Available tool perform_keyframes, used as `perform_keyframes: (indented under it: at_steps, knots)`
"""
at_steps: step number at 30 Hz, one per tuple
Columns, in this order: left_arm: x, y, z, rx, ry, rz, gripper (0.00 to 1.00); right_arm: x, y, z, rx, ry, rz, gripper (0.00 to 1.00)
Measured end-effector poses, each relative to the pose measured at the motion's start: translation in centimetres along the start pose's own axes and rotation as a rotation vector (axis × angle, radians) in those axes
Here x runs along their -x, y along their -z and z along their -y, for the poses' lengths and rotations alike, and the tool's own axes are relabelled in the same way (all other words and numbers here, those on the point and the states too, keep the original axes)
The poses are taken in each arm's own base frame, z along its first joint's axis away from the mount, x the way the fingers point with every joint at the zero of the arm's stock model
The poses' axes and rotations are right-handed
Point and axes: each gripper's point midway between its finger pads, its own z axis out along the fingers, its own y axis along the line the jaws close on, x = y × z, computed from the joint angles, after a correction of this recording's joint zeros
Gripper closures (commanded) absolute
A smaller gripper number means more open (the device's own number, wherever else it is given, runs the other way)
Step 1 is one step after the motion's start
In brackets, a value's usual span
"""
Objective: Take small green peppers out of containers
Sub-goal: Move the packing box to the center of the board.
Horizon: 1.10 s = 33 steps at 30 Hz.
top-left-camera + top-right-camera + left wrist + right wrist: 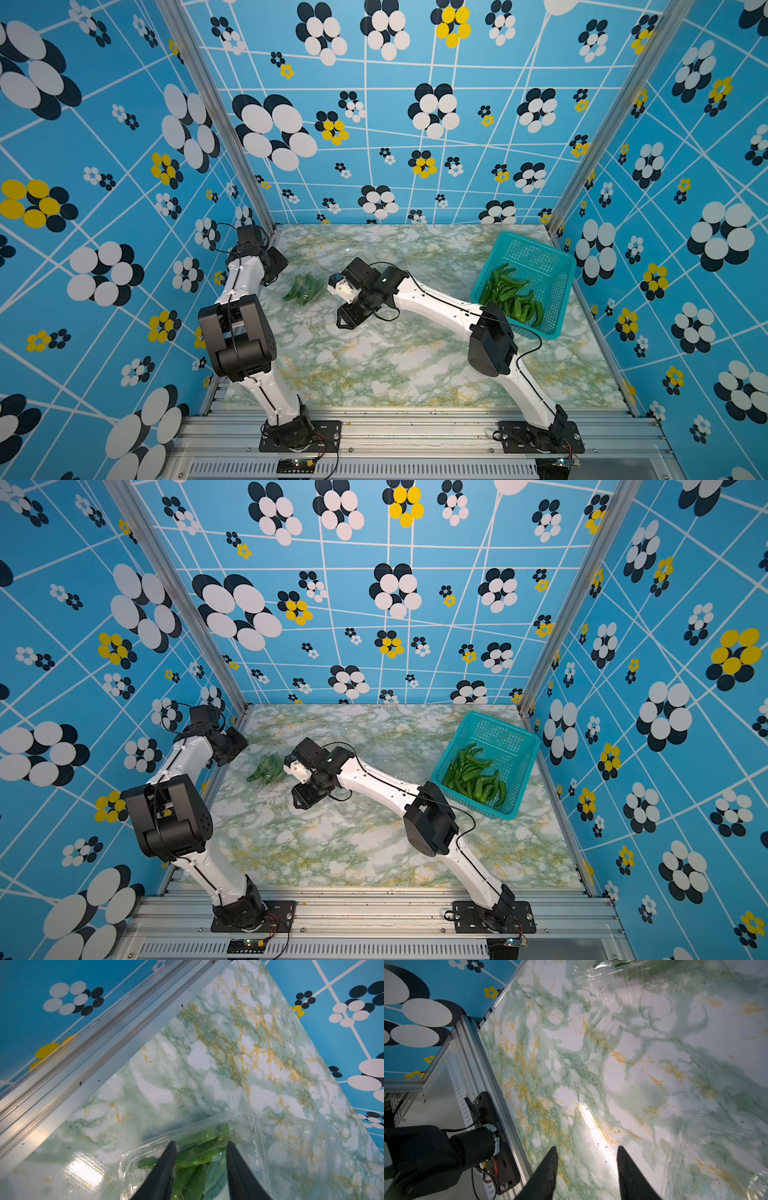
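**Marble table [395, 365], small green peppers [302, 289] split**

One clear container [256, 1136] at ten o'clock is holding a bunch; one teal basket [536, 253] at two o'clock, more. Left gripper [200, 1144] is hovering half-spread over that container; right gripper [586, 1148] likewise over bare marble.

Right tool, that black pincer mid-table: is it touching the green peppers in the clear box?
Apart. In a top view bare marble shows between the right tool and the green peppers. The right wrist view shows its jaws empty.
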Motion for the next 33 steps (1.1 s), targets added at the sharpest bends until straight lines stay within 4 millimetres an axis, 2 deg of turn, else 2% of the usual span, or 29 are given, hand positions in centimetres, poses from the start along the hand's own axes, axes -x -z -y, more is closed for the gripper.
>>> perform_keyframes:
  at_steps: [6, 10, 12, 16, 20, 26, 33]
  knots:
    - [0.9, -2.8, 0.5, -0.006, -0.006, -0.032, 0.58, -2.0, -2.4, 0.6, 0.005, -0.022, -0.078, 0.54]
    - [1.1, -4.4, 0.8, -0.015, -0.011, -0.054, 0.58, -2.7, -2.7, 0.9, -0.002, -0.028, -0.102, 0.54]
    - [0.9, -5.0, 0.8, -0.012, -0.017, -0.068, 0.58, -3.4, -3.1, 1.1, -0.006, -0.028, -0.118, 0.54]
    - [0.4, -5.8, 1.4, -0.007, -0.043, -0.096, 0.58, -6.1, -4.2, 2.5, -0.039, -0.039, -0.190, 0.54]
    - [-1.1, -6.7, 2.4, -0.007, -0.081, -0.133, 0.58, -8.1, -4.8, 3.7, -0.073, -0.049, -0.242, 0.54]
    - [-3.6, -7.0, 4.4, -0.020, -0.137, -0.182, 0.58, -8.0, -2.9, 5.9, -0.117, -0.072, -0.227, 0.54]
    - [-6.4, -7.2, 5.7, -0.034, -0.177, -0.236, 0.59, -8.5, 0.0, 11.1, -0.179, -0.161, -0.212, 0.54]
